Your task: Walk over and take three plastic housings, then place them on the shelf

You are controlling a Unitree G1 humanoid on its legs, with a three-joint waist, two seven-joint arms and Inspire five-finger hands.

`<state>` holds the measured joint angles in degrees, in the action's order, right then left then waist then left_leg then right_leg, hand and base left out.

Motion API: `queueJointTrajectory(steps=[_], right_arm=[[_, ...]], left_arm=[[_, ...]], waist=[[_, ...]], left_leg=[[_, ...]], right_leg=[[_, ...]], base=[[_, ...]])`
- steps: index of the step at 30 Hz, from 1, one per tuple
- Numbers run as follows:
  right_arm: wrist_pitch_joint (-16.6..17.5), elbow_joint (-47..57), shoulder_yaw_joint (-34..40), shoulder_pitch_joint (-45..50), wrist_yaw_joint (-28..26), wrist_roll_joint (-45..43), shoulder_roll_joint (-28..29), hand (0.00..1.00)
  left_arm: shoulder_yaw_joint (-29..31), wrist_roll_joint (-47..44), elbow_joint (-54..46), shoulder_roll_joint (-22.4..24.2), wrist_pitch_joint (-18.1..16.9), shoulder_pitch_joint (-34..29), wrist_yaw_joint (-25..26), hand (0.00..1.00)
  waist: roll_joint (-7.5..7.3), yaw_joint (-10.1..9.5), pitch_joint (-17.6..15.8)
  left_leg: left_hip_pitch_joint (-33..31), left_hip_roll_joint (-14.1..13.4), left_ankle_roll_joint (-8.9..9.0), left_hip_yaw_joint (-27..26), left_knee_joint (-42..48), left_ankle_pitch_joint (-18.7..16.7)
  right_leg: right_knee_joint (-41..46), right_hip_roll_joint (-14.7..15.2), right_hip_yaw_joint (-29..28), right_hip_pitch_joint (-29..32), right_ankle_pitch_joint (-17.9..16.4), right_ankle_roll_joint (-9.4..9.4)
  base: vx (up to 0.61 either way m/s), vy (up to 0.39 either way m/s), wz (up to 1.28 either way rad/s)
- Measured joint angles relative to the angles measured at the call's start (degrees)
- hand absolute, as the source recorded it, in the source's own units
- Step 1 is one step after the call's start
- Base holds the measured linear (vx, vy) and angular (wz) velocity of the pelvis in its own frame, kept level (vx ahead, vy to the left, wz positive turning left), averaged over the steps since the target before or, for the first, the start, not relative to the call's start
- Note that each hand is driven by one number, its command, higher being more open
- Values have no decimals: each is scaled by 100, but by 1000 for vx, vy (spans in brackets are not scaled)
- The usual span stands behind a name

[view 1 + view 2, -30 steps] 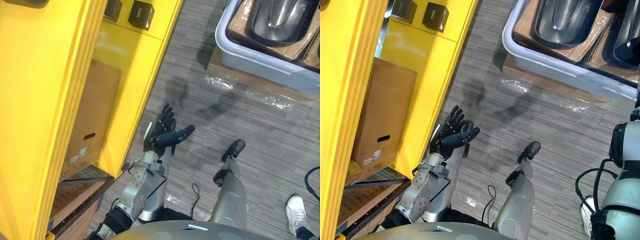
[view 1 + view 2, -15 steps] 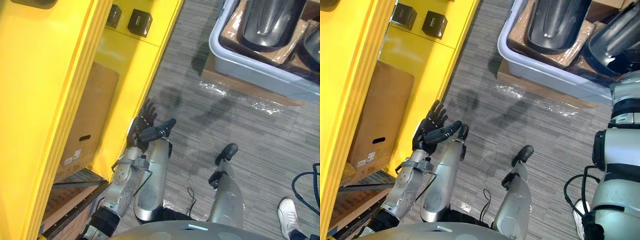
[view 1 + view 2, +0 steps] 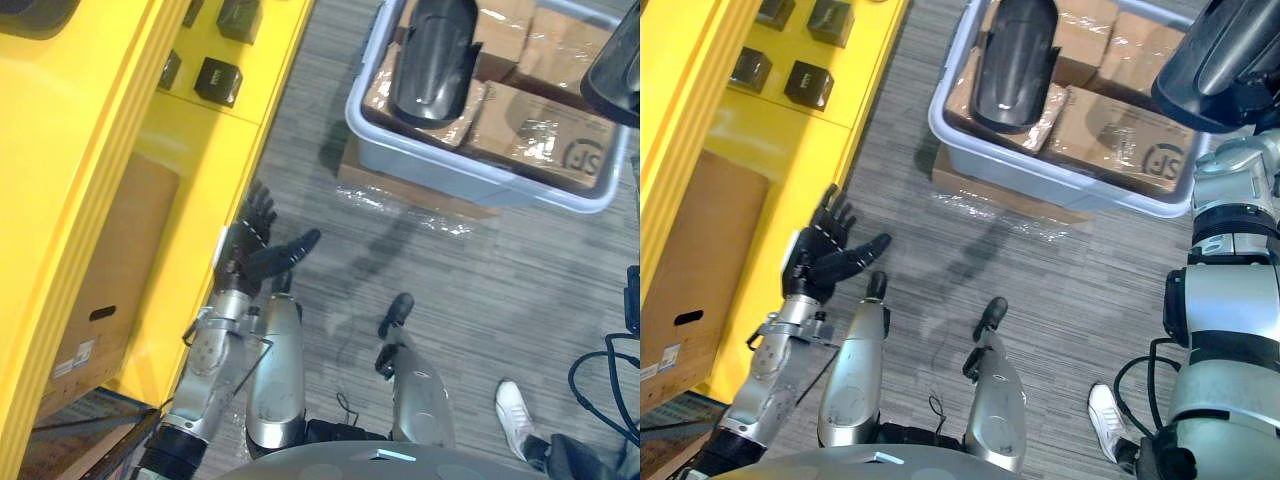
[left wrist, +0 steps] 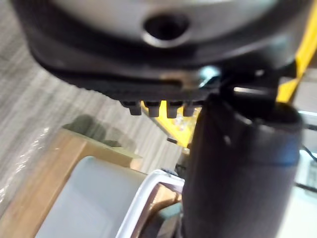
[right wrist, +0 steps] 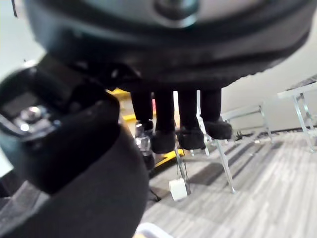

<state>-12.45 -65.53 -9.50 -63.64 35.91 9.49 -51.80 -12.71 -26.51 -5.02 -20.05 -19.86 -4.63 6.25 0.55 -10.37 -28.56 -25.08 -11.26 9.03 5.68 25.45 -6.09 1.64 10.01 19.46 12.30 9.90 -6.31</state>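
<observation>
K: Since only the right hand holds a housing, where's the next housing vs the hands?

M: Black plastic housing (image 3: 432, 60) lies in the grey bin (image 3: 470, 180), on top of wrapped cardboard boxes (image 3: 540, 125), at the bin's left end. Bin's on the floor, ahead and to the right of the left hand (image 3: 250, 255).

K: L hand state?

M: Fingers spread, thumb out, palm up, empty. It sits just beside the yellow shelf (image 3: 215, 170), well apart from the bin.

K: R hand?

M: Right hand (image 5: 189, 116), per its wrist view: fingers hang straight in a row, thumb apart, a black housing held between. R arm comes up the right side of the right eye view, near the bin's near-right corner.

K: And the dark glossy lump (image 3: 1225, 60) over that corner?

M: That's a 2nd housing, held in the right hand.

K: Long axis?

M: Runs away from the robot, roughly across the bin's short side.

K: So which hand?

M: My read: this is the fetch leg and the bin's within the right hand's reach, so no more walking or turn to the right first. Housing sits at the left end, so L meets it end-on. R arm is nearer the bin overall. Prob. the right hand, once it's free.
</observation>
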Motion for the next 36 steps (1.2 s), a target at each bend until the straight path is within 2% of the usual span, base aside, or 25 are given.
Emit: queueJointTrajectory(steps=[5,7,9,11,13,16,19,23,27,29,32,36], right_arm=[[126,933,-13,321,130,399,-7,0],[208,1176,-26,466,131,642,-6,0],[318,1425,-85,652,130,956,2,0],[526,1865,-167,772,121,1410,15,0],[774,2337,-194,939,120,1726,21,0],[1227,3067,-237,1363,122,2254,68,0],[1665,3526,-240,1818,144,2763,289,0],[1921,3869,-239,2388,163,3097,511,0],[1995,4279,-240,2906,78,3418,956,0],[2103,4432,-266,2942,15,3523,1164,0],[2260,4683,-417,3046,-224,3524,1338,0],[2357,4791,-648,3083,-441,3525,1513,0]], left_arm=[[334,292,-308,-363,14,576,58,100],[390,280,-356,-389,202,874,-143,100],[369,212,-364,-418,602,1130,-510,100],[302,-22,-345,-525,1344,1356,-1014,100],[102,-100,-216,-587,1807,1540,-1247,100],[-265,-848,349,-572,2524,1886,-1521,100],[-346,-1784,864,-554,3022,2077,-1640,100],[-541,-2557,1175,-362,3134,2384,-1606,100],[-605,-3200,1233,120,3089,2610,-1285,100],[-615,-3386,1250,260,3083,2709,-1109,100],[-691,-3830,1448,568,2981,2817,-815,100],[-715,-4354,1605,727,2857,2914,-519,100]], waist=[[-118,147,66],[-158,182,105],[-191,222,128],[-233,285,155],[-292,331,210],[-421,580,478],[-570,771,712],[-577,932,937],[-434,1009,1269],[-392,1064,1319],[-366,1076,1559],[-370,1064,1746]], left_leg=[[374,-46,55,-127,-367,127],[446,-56,53,-178,-431,148],[587,-57,53,-240,-486,149],[769,-79,54,-397,-585,149],[915,-101,54,-564,-670,149],[1001,-134,67,-710,-777,138],[1185,-205,113,-890,-843,90],[1395,-207,118,-1024,-976,89],[1590,-208,125,-1144,-1123,88],[1716,-207,131,-1186,-1198,103],[1878,-207,151,-1234,-1393,146],[2008,-179,159,-1257,-1616,270]], right_leg=[[-107,-33,-80,-173,0,1],[-115,-34,-111,-192,1,2],[-181,-33,-146,-307,8,0],[-195,-30,-274,-349,20,4],[-233,-32,-419,-358,45,4],[-345,-61,-513,-363,67,-5],[-376,-123,-682,-382,69,-2],[-436,-123,-751,-492,69,-2],[-503,-129,-835,-573,70,-3],[-535,-130,-862,-653,70,-3],[-602,-142,-864,-741,66,1],[-602,-134,-867,-752,66,2]], base=[[46,-24,-7],[66,7,-7],[73,22,-7],[52,25,-24],[49,31,-38],[37,17,-22],[59,12,-31],[52,15,-13],[33,12,-12],[21,13,-7],[6,2,-3],[8,1,0]])
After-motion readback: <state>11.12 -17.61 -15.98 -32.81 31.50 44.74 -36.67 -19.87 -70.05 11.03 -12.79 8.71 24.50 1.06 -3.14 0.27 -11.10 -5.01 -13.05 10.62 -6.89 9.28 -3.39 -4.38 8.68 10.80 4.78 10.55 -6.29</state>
